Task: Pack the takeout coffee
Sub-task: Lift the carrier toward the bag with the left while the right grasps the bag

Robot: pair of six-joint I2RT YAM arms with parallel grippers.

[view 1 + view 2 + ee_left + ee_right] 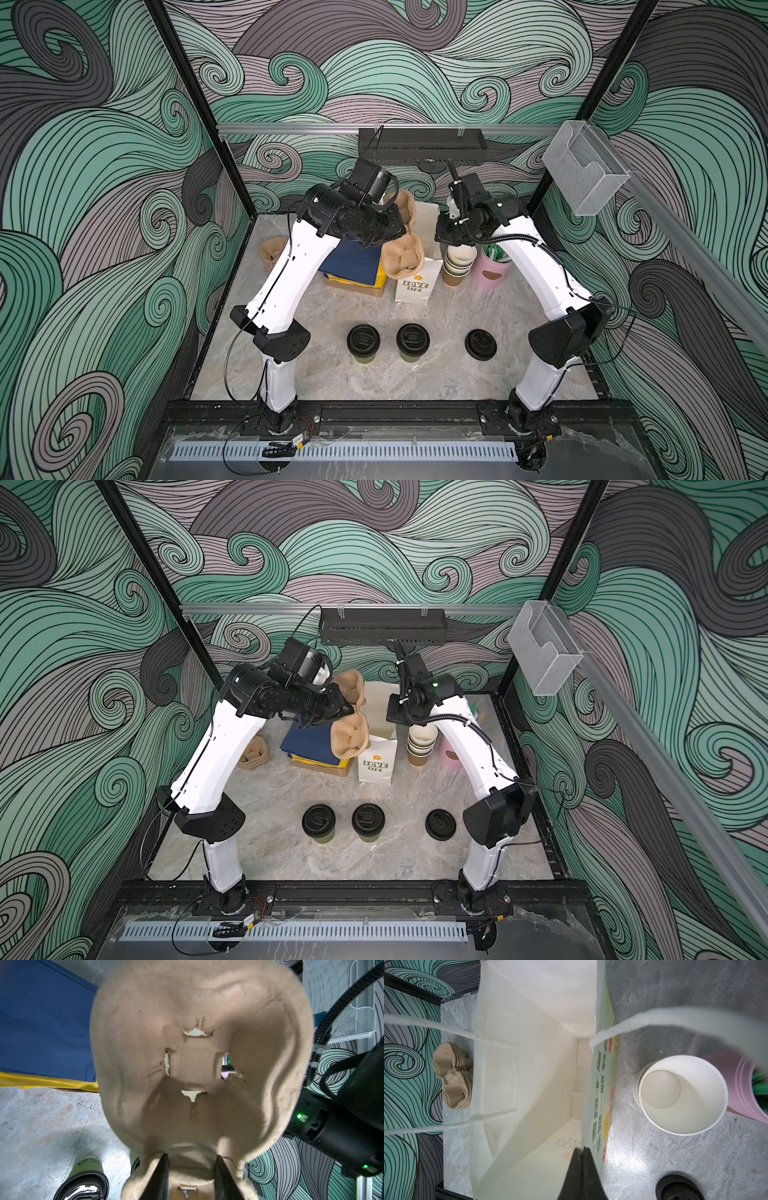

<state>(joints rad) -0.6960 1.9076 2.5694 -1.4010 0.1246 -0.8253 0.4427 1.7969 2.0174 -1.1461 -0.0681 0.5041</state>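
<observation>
L gripper (191, 1156) clamping pulp carrier (197, 1064) beside white bag (529, 1064), prob. for loading. R gripper (582, 1149) pinching bag wall, holding mouth open. Both lidded coffee cups (363, 340) (412, 340) standing untouched at table (332, 382) front.

Left wrist view: pulp carrier (197, 1064) hides most of the desk (41, 1126); one lidded cup (85, 1176) is cut off at the frame edge. Right wrist view: handle (675, 1020) of paper bag (529, 1064) blurred; black lid (679, 1188) cut off.

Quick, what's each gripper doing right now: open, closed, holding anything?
Left gripper: closed on the pulp cup carrier.
Right gripper: closed, pinching the rim of the white paper bag.
</observation>
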